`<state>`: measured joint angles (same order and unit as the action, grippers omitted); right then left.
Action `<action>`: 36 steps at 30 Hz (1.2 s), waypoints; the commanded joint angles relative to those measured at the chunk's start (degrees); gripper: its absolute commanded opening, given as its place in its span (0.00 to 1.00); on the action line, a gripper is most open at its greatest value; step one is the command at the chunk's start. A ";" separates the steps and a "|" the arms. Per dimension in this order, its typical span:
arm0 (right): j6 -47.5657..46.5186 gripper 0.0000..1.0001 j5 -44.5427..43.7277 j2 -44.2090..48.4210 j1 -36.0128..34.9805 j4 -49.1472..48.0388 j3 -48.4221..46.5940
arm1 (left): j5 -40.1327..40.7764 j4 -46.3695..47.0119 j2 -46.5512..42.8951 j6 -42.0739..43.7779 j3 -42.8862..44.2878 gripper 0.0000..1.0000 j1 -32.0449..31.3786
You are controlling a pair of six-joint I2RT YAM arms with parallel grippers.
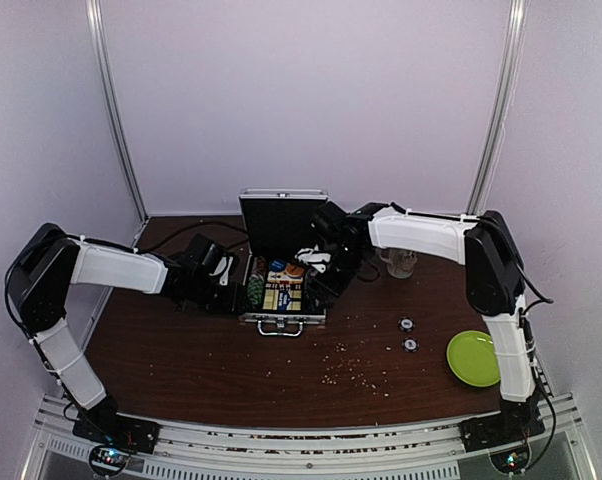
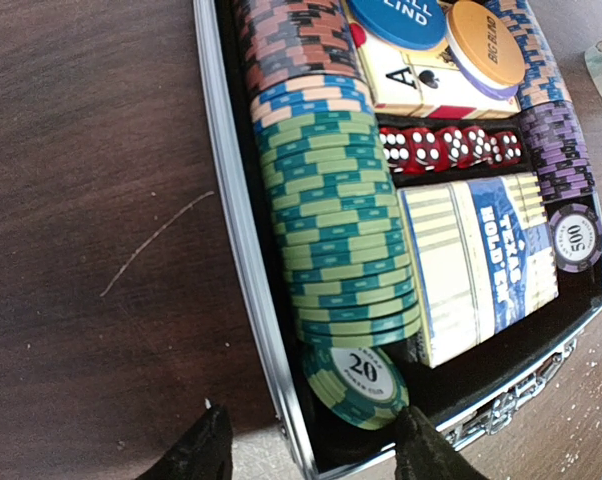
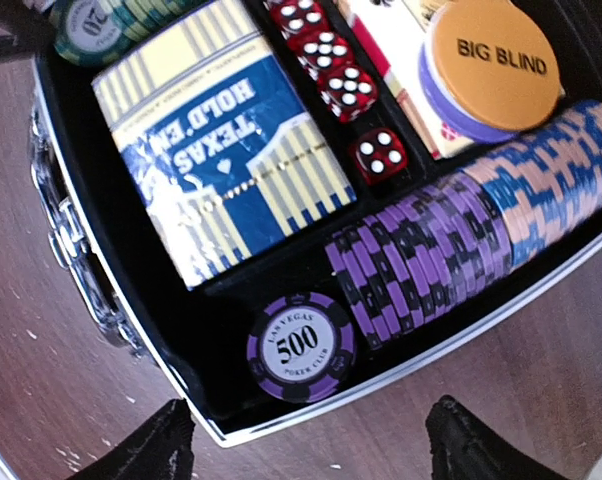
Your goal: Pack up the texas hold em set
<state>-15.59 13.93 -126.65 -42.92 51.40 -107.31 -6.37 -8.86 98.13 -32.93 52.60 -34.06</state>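
Soft even light — slight blur

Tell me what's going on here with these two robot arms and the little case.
Two robot arms are packing a poker set into an open silver case. Rows of chips, dice, cards and marker discs already sit inside. The left arm hangs its jaws open just short of a green chip at the handle end. The right arm has open jaws either side of a flat purple chip. Two loose chips lie unpacked on the table near a green plate.
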 commanded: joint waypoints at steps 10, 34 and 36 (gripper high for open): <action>7.94 0.49 4.26 -3.97 2.39 0.82 -3.26 | 1.09 -1.45 -0.40 0.21 -1.80 0.57 0.37; 1.11 0.53 -9.45 -13.21 0.69 10.42 -13.41 | 0.85 -1.86 0.40 0.44 -1.10 0.57 0.35; 1.38 0.52 -9.69 -13.26 1.12 9.47 -13.67 | 0.83 -1.77 0.48 0.45 -1.01 0.57 0.37</action>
<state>-11.60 11.22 -136.70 -42.41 59.81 -119.28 -6.28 -8.49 97.93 -32.95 52.23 -34.06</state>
